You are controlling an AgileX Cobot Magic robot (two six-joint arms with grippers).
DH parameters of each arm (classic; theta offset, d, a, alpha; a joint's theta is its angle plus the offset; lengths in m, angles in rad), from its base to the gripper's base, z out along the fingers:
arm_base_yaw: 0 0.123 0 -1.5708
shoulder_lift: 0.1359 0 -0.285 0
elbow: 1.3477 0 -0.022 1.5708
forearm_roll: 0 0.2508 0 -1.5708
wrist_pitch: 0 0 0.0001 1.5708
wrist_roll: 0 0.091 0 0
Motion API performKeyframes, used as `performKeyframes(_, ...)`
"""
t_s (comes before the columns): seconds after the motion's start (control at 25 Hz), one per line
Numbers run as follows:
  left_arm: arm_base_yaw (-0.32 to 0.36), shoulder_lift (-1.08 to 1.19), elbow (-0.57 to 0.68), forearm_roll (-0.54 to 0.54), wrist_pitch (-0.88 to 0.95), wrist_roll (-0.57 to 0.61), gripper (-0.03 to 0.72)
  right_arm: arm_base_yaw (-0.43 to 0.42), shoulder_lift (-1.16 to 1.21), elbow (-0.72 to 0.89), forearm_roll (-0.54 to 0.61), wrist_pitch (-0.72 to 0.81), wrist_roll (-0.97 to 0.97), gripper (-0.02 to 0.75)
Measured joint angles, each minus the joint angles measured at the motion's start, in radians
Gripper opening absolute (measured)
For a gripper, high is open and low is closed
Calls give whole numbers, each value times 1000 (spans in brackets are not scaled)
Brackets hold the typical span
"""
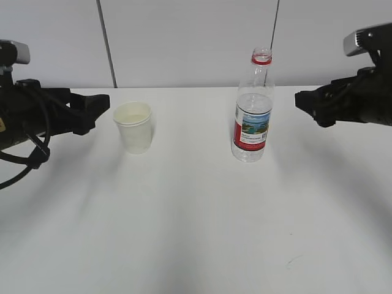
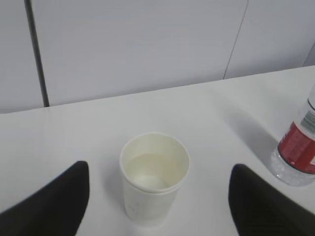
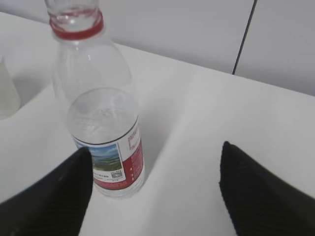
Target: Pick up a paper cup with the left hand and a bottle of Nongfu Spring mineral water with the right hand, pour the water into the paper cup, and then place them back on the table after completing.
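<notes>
Exterior view, from left to right, shows two arms and two objects on the white table: the left hand just left of one upright paper cup, then one uncapped Nongfu Spring bottle standing near centre, then the right hand well apart from it. Both wrist views show fingers spread wide and holding nothing, the left pair flanking the cup, the right pair with the bottle by its left finger. Water fills the bottle to roughly half.
</notes>
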Motion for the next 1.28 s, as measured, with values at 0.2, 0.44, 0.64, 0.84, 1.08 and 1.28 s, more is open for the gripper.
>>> performKeyframes(0.2, 0, -18, -57, -25, 75, 0, 528, 0, -25, -63, 0, 0, 21, 592)
performKeyframes(0.44, 0, -18, -190, -38, 136, 0, 520, 0, -25, -199, 0, 17, 34, 592)
performKeyframes(0.64, 0, -6, -359, -41, 297, 0, 512, 0, 37, -347, -4, 125, 36, 592)
performKeyframes(0.84, 0, 27, -489, -45, 479, 0, 507, 0, 128, -494, -24, 297, 38, 592)
performKeyframes(1.08, 0, 33, -521, -56, 591, 0, 496, -1, 159, -567, -25, 405, 41, 592)
performKeyframes(1.28, 0, 33, -521, -59, 651, 0, 489, 5, 161, -570, -25, 445, 41, 592)
